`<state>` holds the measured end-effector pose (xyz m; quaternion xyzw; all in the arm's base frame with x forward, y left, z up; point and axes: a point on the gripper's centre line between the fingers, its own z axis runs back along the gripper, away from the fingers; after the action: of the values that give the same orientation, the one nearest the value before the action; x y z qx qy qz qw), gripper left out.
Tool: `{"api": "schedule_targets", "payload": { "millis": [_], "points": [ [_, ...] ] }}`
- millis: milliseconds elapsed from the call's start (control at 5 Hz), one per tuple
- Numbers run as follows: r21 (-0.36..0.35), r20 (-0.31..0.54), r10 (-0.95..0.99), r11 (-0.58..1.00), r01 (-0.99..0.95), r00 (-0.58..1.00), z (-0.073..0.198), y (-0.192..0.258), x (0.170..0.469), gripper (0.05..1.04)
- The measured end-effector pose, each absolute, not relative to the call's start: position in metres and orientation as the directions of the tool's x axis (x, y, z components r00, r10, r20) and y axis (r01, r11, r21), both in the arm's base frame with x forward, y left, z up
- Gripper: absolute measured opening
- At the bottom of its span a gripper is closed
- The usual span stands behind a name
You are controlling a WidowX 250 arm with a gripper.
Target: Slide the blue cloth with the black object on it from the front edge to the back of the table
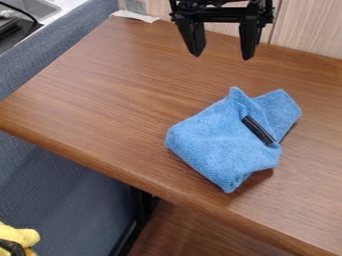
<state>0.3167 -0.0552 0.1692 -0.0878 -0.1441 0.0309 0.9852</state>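
gripper: fingers apart, holds nothing, above far edge | blue cloth: bunched right of centre, near table front edge | bare wood left of cloth

From my remote station I'm counting one gripper with two fingers at the top, one blue cloth and one black strip right of center, one wooden tabletop, one yellow plush toy lower left, and one metal sink upper left.
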Motion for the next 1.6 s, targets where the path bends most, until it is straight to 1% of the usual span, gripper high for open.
{"api": "schedule_targets", "payload": {
  "millis": [200,600,800,1000,1400,1600],
  "points": [
    [-0.18,0.255,0.088,0.983,-0.042,0.963,0.161,-0.055,0.318,0.999],
    [-0.149,0.182,0.016,0.989,0.012,0.983,0.123,-0.068,0.299,0.999],
    [-0.152,0.114,-0.035,0.987,0.052,0.993,0.095,-0.077,0.285,0.999],
    [-0.1,0.082,-0.074,0.992,0.082,0.994,0.072,-0.08,0.281,0.999],
    [-0.066,0.063,-0.039,0.997,0.044,0.997,0.055,-0.071,0.284,0.999],
    [-0.066,0.065,0.019,0.998,-0.015,0.998,0.052,-0.058,0.298,0.999]
  ]
}}
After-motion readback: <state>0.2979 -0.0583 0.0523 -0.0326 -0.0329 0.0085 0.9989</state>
